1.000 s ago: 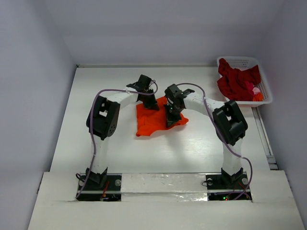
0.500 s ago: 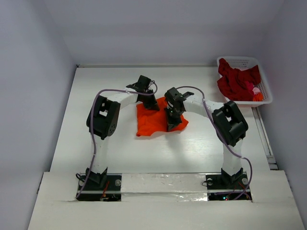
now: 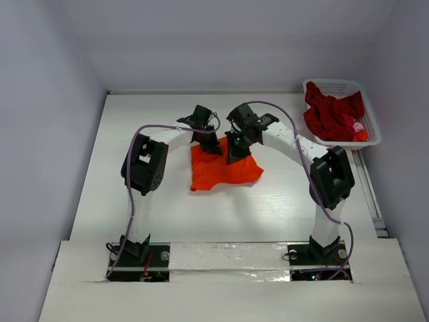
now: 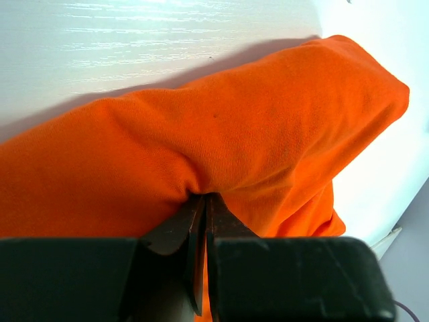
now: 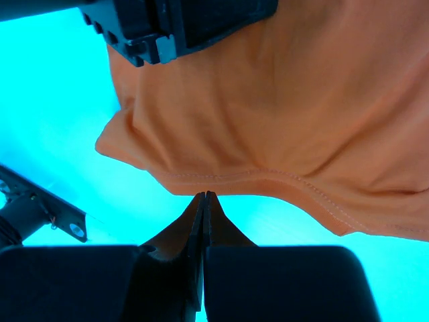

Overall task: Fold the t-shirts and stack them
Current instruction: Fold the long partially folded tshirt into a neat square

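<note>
The bright orange t-shirt (image 3: 221, 171) lies bunched on the white table between the two arms. My left gripper (image 3: 209, 146) is at its back left edge, shut on a pinched fold of the orange cloth (image 4: 234, 134); the pinch is right at my fingertips (image 4: 204, 196). My right gripper (image 3: 233, 155) is above the shirt's middle, jaws closed. In the right wrist view its tips (image 5: 204, 194) hover above the orange shirt (image 5: 301, 100), with no cloth seen between them. A dark red t-shirt (image 3: 328, 111) and a bit of pink cloth (image 3: 353, 124) lie in the basket.
The white lattice basket (image 3: 372, 137) stands at the back right corner of the table (image 3: 134, 201). My left gripper's black body (image 5: 181, 23) shows at the top of the right wrist view, close to my right gripper.
My right gripper has moved from the shirt's front right part back and up to above its middle, beside my left gripper. The shirt's right side now lies flatter. The left arm has not moved.
</note>
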`<state>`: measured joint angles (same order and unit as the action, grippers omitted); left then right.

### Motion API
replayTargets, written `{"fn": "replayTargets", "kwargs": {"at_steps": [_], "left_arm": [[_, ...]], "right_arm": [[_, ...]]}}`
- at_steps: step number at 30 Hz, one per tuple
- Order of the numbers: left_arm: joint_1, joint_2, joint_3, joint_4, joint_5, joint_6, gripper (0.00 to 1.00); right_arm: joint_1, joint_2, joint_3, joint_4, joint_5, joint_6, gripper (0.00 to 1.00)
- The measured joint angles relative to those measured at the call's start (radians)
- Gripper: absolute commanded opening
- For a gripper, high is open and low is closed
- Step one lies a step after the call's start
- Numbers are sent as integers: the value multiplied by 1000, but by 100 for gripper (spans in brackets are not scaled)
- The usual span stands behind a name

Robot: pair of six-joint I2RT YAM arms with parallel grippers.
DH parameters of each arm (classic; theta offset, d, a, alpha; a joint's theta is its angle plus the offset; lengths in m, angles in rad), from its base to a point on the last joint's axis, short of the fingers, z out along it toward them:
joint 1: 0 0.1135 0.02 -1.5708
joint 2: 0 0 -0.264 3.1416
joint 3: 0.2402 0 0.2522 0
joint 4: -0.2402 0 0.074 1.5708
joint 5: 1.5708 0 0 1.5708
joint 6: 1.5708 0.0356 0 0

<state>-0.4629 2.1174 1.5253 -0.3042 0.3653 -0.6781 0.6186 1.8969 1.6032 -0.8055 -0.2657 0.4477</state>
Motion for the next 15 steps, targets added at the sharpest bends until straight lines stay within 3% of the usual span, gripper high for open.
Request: {"fn": "replayTargets", "kwargs": {"at_steps": [15], "left_arm": [[13, 0, 7, -8, 1, 0, 0]], "right_arm": [[53, 127, -146, 11, -42, -29, 0]]}}
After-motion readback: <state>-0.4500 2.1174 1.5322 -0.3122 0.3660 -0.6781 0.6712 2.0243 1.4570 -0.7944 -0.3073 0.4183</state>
